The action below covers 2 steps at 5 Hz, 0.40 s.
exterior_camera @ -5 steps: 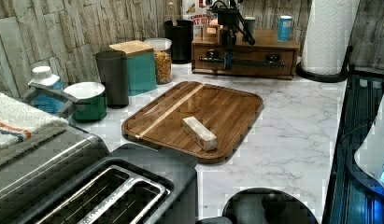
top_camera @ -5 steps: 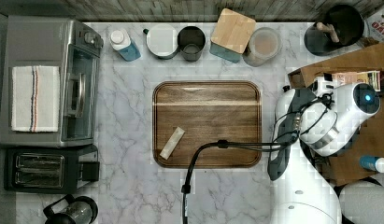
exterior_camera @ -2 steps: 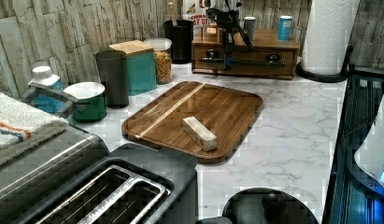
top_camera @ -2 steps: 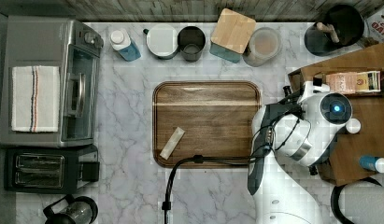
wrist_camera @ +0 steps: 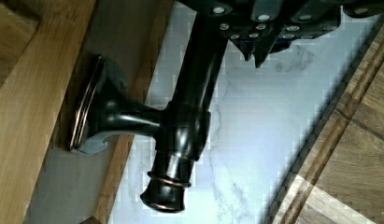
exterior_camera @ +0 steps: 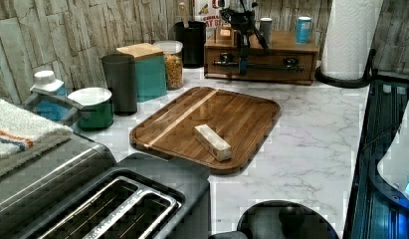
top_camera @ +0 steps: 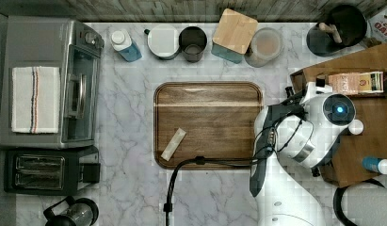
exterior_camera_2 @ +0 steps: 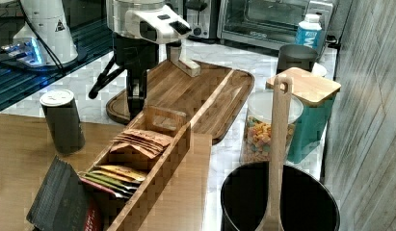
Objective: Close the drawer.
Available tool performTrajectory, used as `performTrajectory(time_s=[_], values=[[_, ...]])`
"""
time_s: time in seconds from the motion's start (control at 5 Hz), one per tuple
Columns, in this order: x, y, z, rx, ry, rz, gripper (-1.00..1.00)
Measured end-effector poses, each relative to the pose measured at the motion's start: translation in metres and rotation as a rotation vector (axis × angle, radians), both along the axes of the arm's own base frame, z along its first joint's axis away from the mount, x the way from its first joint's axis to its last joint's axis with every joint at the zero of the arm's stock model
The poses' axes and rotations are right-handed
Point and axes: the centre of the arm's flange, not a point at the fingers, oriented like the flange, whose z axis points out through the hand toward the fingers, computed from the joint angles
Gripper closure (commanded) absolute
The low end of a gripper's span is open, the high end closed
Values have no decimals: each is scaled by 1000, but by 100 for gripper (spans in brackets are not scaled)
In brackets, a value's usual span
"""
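Gripper [wrist_camera: 254, 56]: the fingertips are being held narrow, drawn close together with nothing between them, just beside the dark bar handle [wrist_camera: 180, 135] and not around it. In the left view the gripper [exterior_camera: 242, 52] is hanging upright against the front of the drawer [exterior_camera: 271, 72], touching or just short of the handle [exterior_camera: 264, 64]. The drawer is sitting in the low wooden cabinet [exterior_camera: 286, 47], its front looking about level with the cabinet face; whether it is fully home cannot be told. On the cabinet top a slotted box of packets [exterior_camera_2: 142, 159] and a grey can [exterior_camera_2: 63, 120] are being carried. In the top view the cabinet [top_camera: 370, 117] is lying at 3 o'clock of the dark wooden tray [top_camera: 207, 94], partly covered by the white arm [top_camera: 299, 136]. A pale block [top_camera: 173, 144] is resting on the tray toward 7 o'clock. At 12 o'clock of the tray a row of canisters is standing, among them a teal box with a wooden lid [top_camera: 234, 33]. At 9 o'clock a toaster oven [top_camera: 78, 84] is standing, and at 8 o'clock a black toaster [top_camera: 50, 169].
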Motion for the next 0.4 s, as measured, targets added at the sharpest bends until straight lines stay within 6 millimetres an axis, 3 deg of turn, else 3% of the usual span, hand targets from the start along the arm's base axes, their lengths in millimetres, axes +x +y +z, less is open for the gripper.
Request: performTrajectory(time_s=[0.4], values=[[-1, 0, 2, -3, 0, 1, 100]])
